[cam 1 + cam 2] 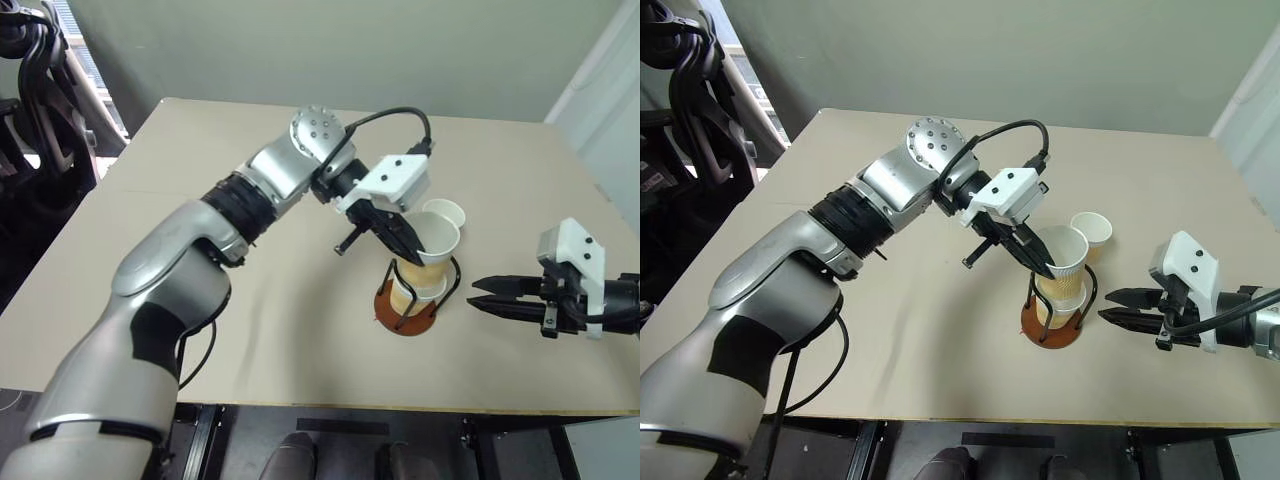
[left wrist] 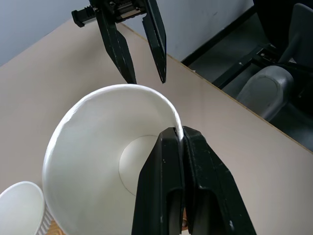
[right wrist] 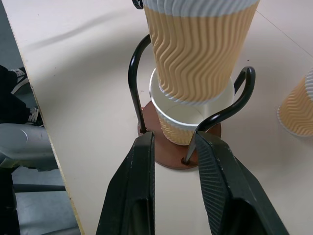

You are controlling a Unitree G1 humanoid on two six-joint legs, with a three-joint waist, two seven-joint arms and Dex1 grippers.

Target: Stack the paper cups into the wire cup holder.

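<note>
Three paper cups are on show. One cup (image 3: 181, 122) sits in the wire cup holder (image 1: 408, 308), between its two black wire arches, on the single reddish-brown disc base. A second cup (image 1: 1061, 262) is held by the left gripper (image 2: 182, 142), whose fingers are pinched tight on its rim, one inside and one outside; the cup hangs tilted with its bottom dipping into the seated cup's mouth. The third cup (image 1: 1092, 234) stands upright on the worktop (image 1: 200, 180) just behind the holder, toward the far edge.

The holder stands toward the near right part of the worktop, not far from the near edge. The right gripper (image 1: 492, 297) hovers just to the holder's right, pointing at it, fingers a little apart and holding nothing. The left half and far stretch of the worktop lie bare, apart from the left arm reaching across.
</note>
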